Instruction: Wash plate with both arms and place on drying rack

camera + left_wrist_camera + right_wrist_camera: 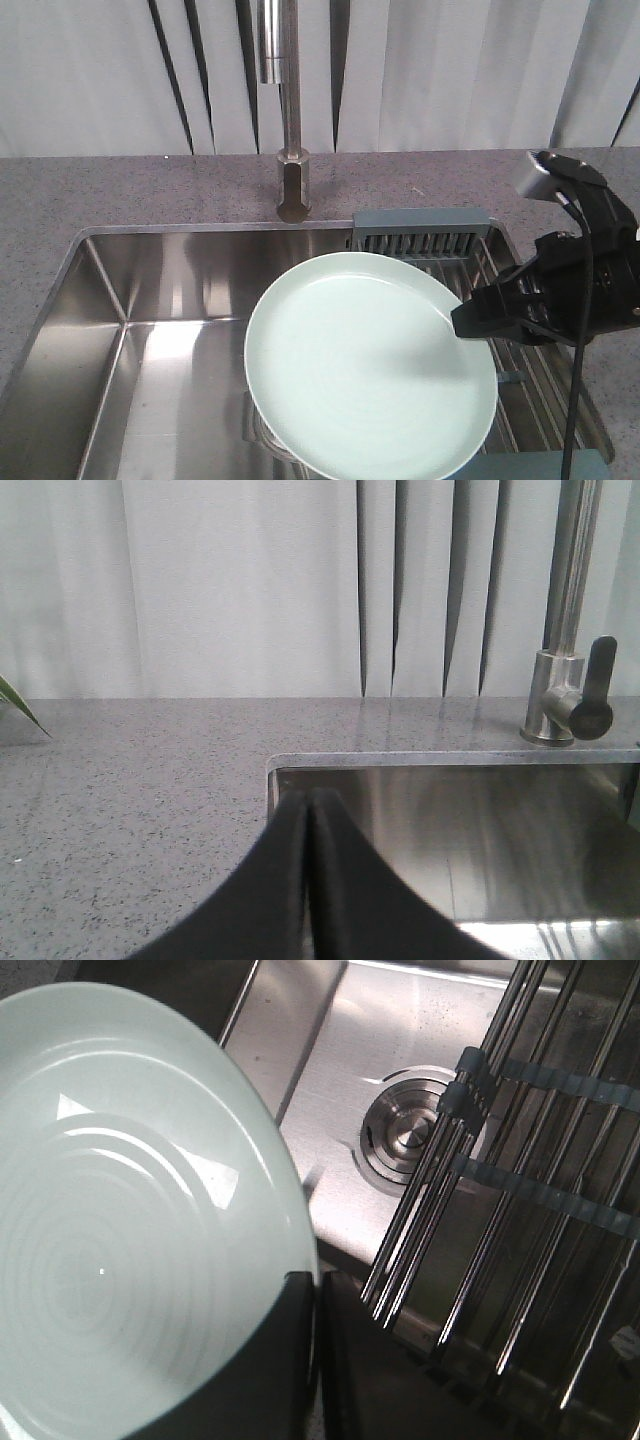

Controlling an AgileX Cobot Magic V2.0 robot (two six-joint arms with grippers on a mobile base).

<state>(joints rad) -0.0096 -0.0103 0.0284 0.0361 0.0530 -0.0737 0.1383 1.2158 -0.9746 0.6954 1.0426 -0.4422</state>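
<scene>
— What's here, counted?
— 1 steel sink; 1 drying rack across its right end; 1 plate held over the sink's right half, just beside the rack.
— And the grippers?
— The right gripper pinches the plate's rim; the left gripper has its fingers pressed together, empty. 1 drain shows in the sink floor.

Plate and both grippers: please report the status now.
Right gripper shut on plate, held tilted over sink. Left gripper shut, empty, over counter at sink corner. Drying rack close beside plate, no obstacle seen.
</scene>
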